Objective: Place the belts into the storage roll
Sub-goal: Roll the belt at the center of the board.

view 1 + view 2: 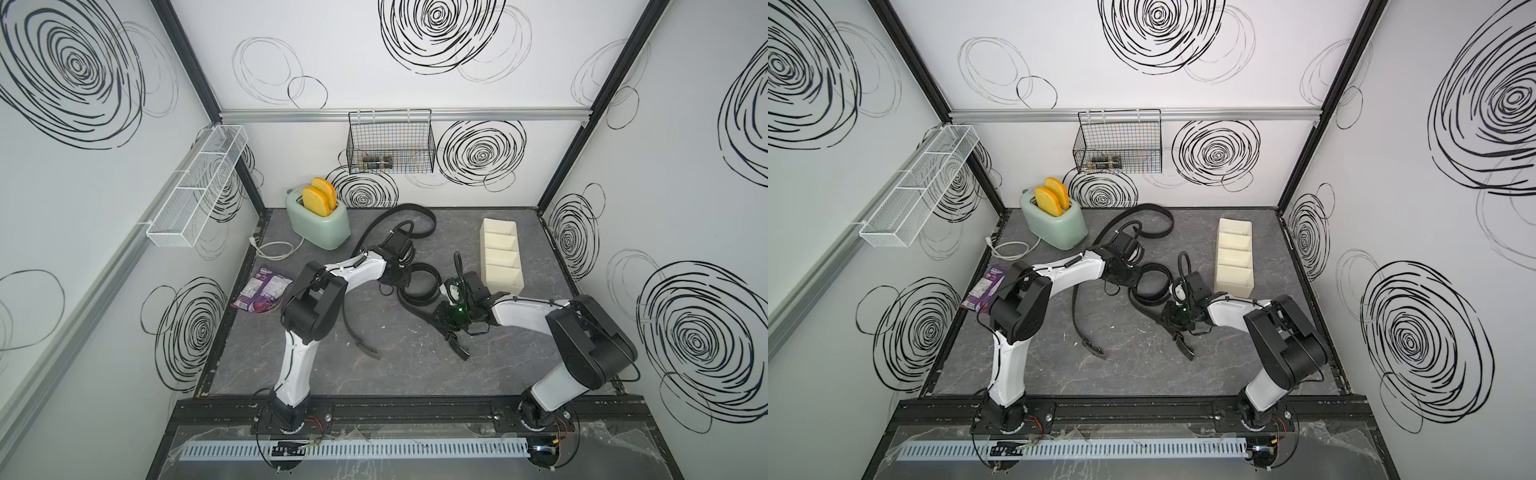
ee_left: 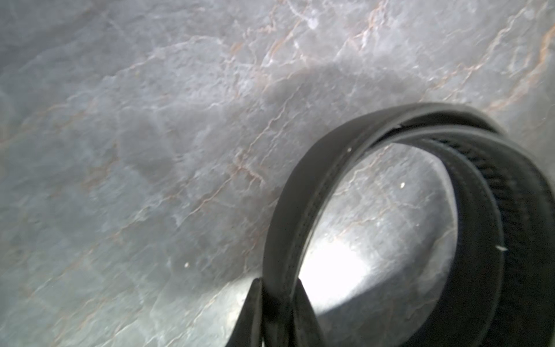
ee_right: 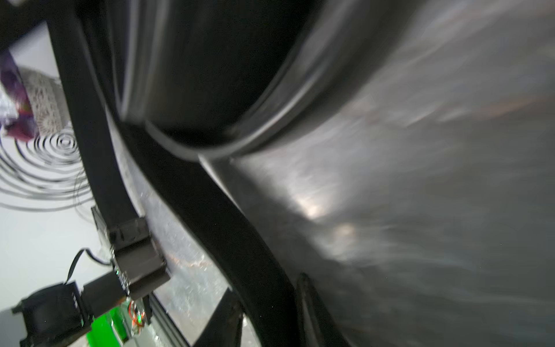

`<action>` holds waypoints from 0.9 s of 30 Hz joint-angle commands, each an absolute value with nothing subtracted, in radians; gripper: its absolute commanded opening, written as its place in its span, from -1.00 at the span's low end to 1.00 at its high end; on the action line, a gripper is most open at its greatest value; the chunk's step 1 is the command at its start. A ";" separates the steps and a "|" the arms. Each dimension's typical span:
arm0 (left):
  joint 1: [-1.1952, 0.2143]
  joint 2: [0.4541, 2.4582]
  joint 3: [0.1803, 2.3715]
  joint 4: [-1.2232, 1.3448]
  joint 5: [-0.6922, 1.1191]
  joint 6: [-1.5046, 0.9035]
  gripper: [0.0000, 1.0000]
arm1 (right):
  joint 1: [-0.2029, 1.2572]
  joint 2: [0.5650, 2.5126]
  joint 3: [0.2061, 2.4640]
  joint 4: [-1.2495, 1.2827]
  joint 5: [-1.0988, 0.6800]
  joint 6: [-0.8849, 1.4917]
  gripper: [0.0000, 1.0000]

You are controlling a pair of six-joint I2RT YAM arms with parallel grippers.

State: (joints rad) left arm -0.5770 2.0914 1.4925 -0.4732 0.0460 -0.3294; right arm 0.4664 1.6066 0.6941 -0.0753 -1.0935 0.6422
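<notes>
One belt point(image 1: 435, 279) point(image 1: 1168, 279) lies partly coiled mid-table, left of the cream storage roll point(image 1: 500, 253) point(image 1: 1235, 257), whose compartments hold nothing. My left gripper point(image 1: 405, 276) point(image 1: 1140, 274) point(image 2: 277, 288) is shut on the coil's strap point(image 2: 300, 195). The tail of this belt point(image 3: 210, 210) runs between the fingers of my right gripper point(image 1: 449, 330) point(image 1: 1177, 332) point(image 3: 270, 306), which is shut on it. The other belt point(image 1: 424, 214) point(image 1: 1160, 212) point(image 3: 90, 135) loops at the back, passes under the left arm and ends in a buckle point(image 1: 368, 348) point(image 3: 135, 249).
A mint toaster point(image 1: 320, 220) with two toast slices stands at the back left, its white cord point(image 1: 274, 249) beside it. A purple packet point(image 1: 262, 293) lies at the left edge. A black wire basket point(image 1: 390, 145) and a white mesh shelf point(image 1: 195, 187) hang on the walls.
</notes>
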 commanded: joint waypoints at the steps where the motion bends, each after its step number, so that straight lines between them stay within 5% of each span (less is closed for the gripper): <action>1: -0.586 2.098 1.439 -0.603 0.005 -0.293 -0.67 | 0.448 1.649 0.755 -0.258 -0.830 0.534 -0.34; 4: -0.597 2.091 1.435 -0.611 -0.008 -0.285 -0.66 | 0.449 1.667 0.843 -0.382 -0.687 0.449 -0.32; 9: -0.600 2.085 1.425 -0.602 0.001 -0.299 -0.65 | 0.439 1.606 0.864 -0.410 -0.736 0.508 0.44; 19: -0.604 2.092 1.436 -0.600 0.007 -0.298 -0.65 | 0.468 1.281 0.650 -0.100 -0.669 1.362 0.47; 27: -0.603 2.090 1.444 -0.612 -0.005 -0.288 -0.65 | 0.639 1.230 0.591 0.066 -0.562 1.937 0.31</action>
